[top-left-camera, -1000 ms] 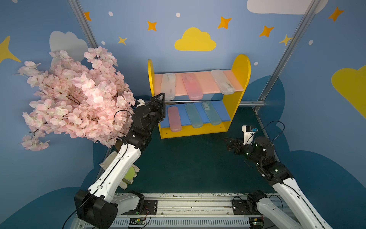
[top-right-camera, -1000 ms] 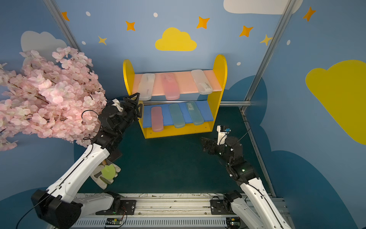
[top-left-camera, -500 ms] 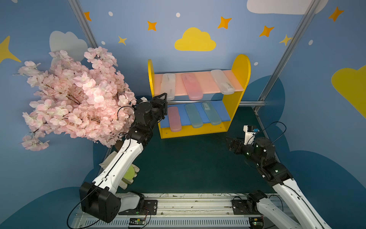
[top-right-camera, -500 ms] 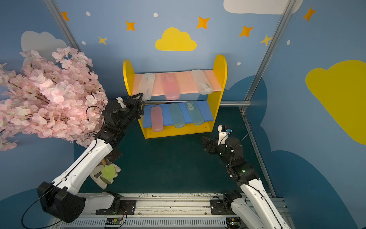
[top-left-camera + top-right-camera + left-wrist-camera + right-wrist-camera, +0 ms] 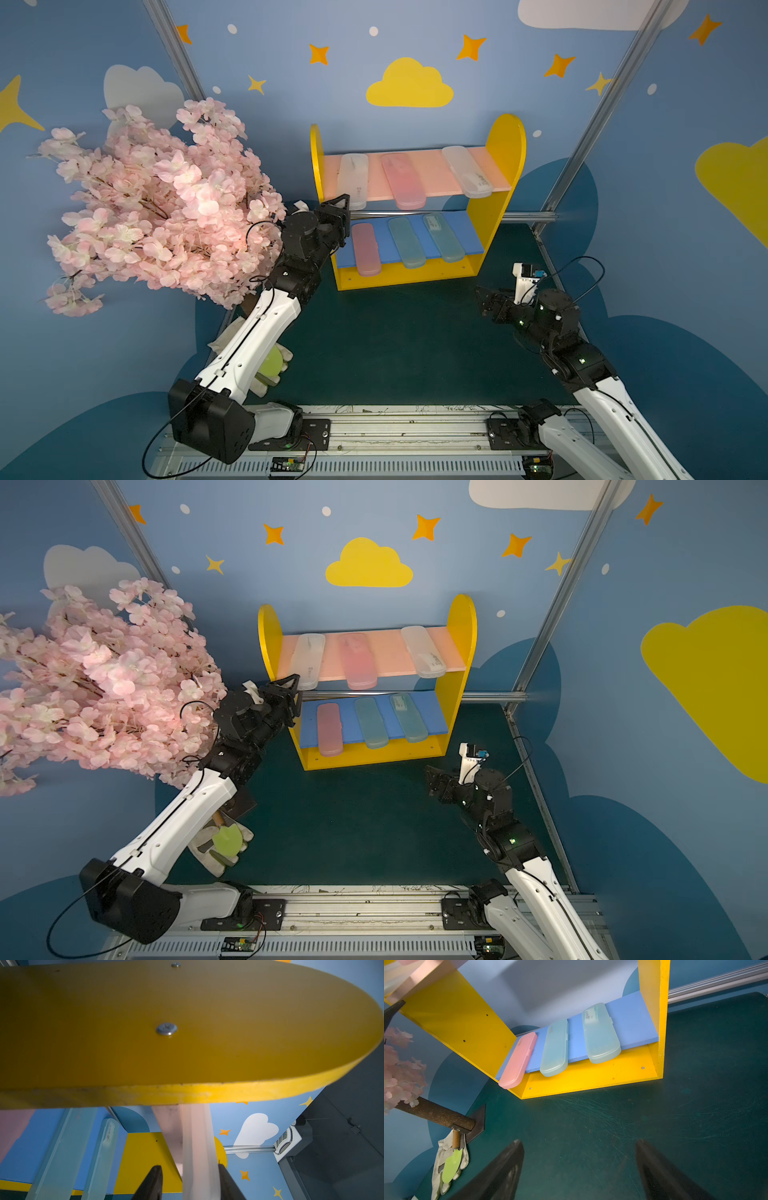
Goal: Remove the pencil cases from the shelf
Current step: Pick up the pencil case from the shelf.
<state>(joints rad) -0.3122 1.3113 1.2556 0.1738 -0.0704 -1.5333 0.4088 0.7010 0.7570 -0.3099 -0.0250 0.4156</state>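
1. Right gripper [image 5: 578, 1144]: released, jaws wide, nothing between them. It hangs high over the bare counter [image 5: 395, 340], well apart from the shelf [image 5: 505, 166].

2. Blue board [image 5: 469, 232]: it carries the low pink case [image 5: 365, 249] and two teal cases [image 5: 406, 243], [image 5: 442, 237]. Each lies front to back, with its near end overhanging the board's front edge.

3. Left gripper [image 5: 189, 1167]: it sits at the shelf's left front corner, level with the pink board [image 5: 432, 172]. In the left wrist view its jaws stand either side of the overhanging end of the left clear case [image 5: 353, 178]. One finger [image 5: 226, 1180] lies against the case, and a gap shows at the other. Judge the grip as not yet made.

4. Key relation: this case's long axis runs across the way the left gripper points, with the yellow side panel [image 5: 187, 1022] just beside it. Expect to draw the case out along that axis. The left arm is much the nearer.

5. Farther along the pink board lie the high pink case [image 5: 402, 180] and the right clear case [image 5: 467, 171], the latter skewed.
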